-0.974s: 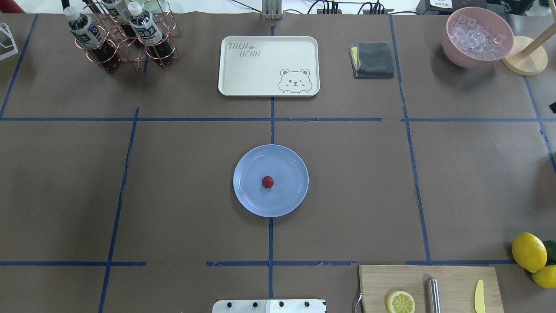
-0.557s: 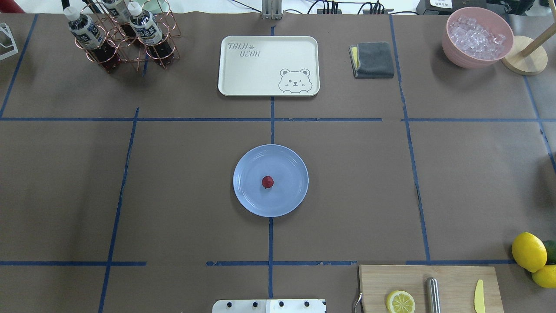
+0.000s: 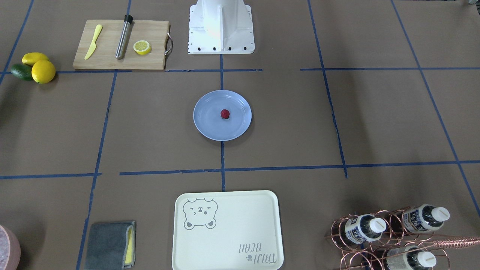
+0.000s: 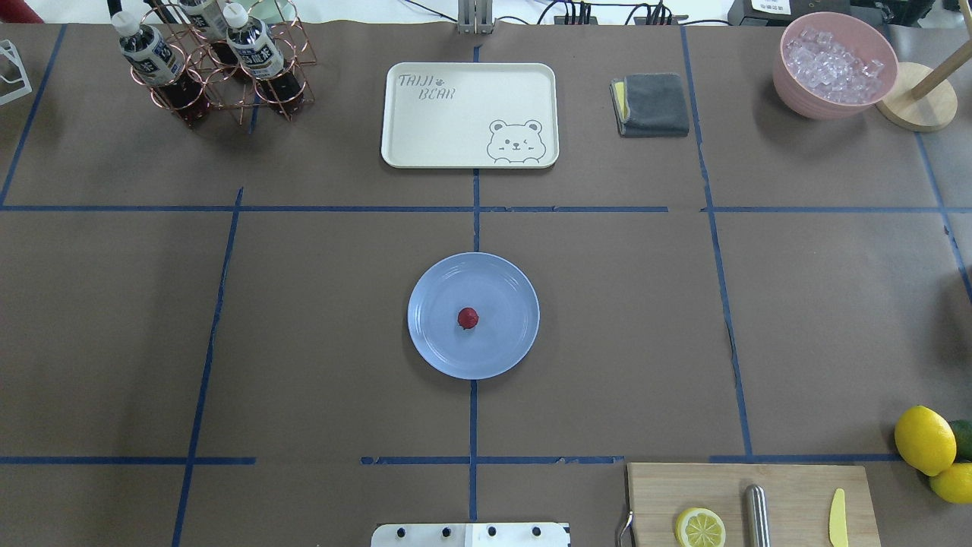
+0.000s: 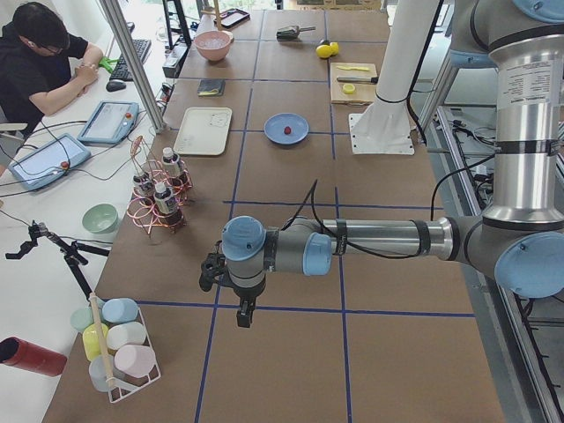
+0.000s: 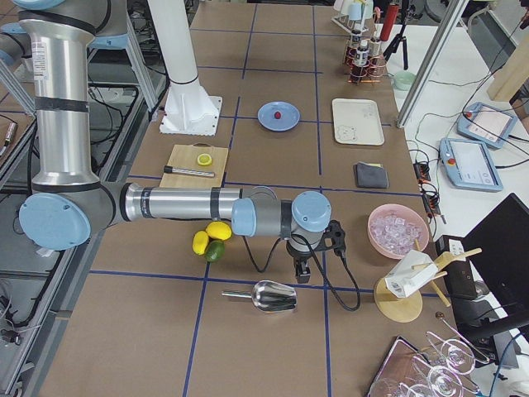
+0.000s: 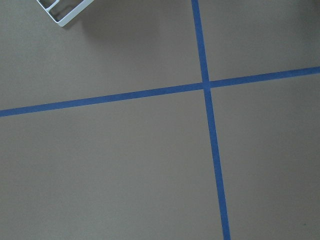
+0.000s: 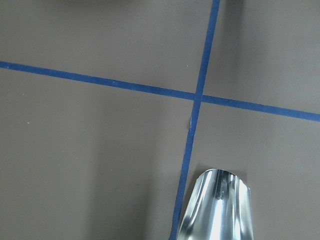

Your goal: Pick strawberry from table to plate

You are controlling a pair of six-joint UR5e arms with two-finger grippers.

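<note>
1. Well out at the left end, the left arm's gripper (image 5: 244,315) points down over the brown paper-covered surface (image 4: 342,342), near a crossing of blue tape lines. Its jaws show only from the side camera, so I cannot tell whether they are released or clenched.
2. A copper wire rack of dark bottles (image 4: 220,68) stands at the far left corner of the overhead view.
3. A cream rectangular tray with a bear drawing (image 4: 433,121) lies at the far middle.
4. At the centre, the round light-blue plastic plate (image 4: 505,346) sits on the middle tape line. The small dark-red strawberry (image 4: 468,318) rests near its middle, well apart from both grippers.
5. A folded grey cloth (image 4: 657,104) lies right of the tray.
6. A wooden cutting board (image 4: 797,494) on the near right carries a yellow lemon half (image 4: 700,527).
7. A pink bowl of ice (image 4: 797,102) stands at the far right corner.
8. At the right end, the right arm's gripper (image 6: 302,273) points down just beside a shiny metal scoop (image 6: 273,295). The state of its jaws cannot be told either.
</note>
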